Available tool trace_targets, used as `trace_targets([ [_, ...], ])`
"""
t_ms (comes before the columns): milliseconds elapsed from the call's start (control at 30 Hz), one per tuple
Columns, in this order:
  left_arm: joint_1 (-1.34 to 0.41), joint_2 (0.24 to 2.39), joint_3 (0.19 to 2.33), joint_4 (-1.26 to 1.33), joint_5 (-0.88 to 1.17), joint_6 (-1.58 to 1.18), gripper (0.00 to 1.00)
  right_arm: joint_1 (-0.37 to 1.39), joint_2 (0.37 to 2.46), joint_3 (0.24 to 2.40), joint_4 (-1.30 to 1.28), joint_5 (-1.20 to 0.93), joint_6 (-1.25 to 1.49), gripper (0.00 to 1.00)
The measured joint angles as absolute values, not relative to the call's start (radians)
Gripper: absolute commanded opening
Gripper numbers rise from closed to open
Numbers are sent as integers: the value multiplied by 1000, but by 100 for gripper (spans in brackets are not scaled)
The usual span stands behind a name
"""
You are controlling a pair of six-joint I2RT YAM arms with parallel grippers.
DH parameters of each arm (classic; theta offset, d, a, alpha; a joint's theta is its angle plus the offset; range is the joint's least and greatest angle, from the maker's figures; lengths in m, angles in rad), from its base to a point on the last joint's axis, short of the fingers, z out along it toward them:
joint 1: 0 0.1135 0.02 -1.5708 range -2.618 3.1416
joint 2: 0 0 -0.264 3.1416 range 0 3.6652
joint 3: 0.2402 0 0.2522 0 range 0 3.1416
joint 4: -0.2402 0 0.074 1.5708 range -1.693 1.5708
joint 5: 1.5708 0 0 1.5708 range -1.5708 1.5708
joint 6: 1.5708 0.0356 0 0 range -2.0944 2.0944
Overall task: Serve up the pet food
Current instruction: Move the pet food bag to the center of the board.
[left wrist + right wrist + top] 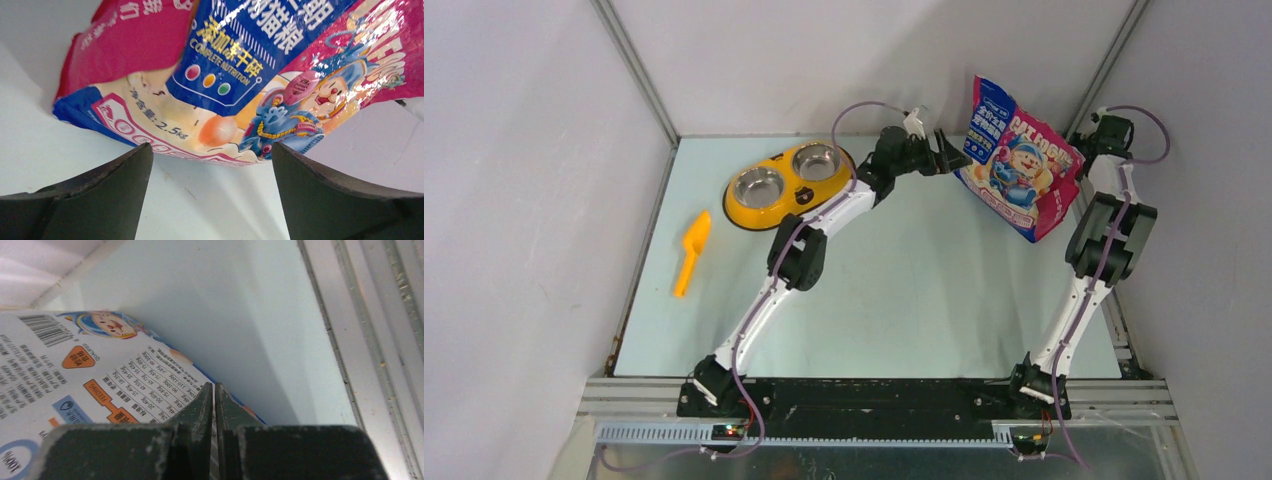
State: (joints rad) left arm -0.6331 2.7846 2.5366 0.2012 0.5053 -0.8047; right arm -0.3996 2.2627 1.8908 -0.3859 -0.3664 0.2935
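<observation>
The blue-and-pink pet food pouch stands tilted on the table at the back right. My right gripper is behind its right edge. In the right wrist view the right gripper is shut and empty, by the pouch's printed back. My left gripper is open and empty, just left of the pouch's lower part. In the left wrist view the pouch's front fills the top, above and beyond the open left gripper, not touching it. No kibble shows.
The yellow double feeder with two steel bowls stands at the back left of the pale table. The orange scoop lies left of it near the left wall. A metal rail runs along the table's right edge.
</observation>
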Motion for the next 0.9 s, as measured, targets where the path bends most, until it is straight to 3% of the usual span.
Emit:
trace_targets([
  [367,-669,2804,2534,200,513,-839,94,-363,2394,2089,-569,-373,229,7],
  [900,-681,2804,2521,204,527,-865,94,-355,2397,2103,-615,-423,113,6],
])
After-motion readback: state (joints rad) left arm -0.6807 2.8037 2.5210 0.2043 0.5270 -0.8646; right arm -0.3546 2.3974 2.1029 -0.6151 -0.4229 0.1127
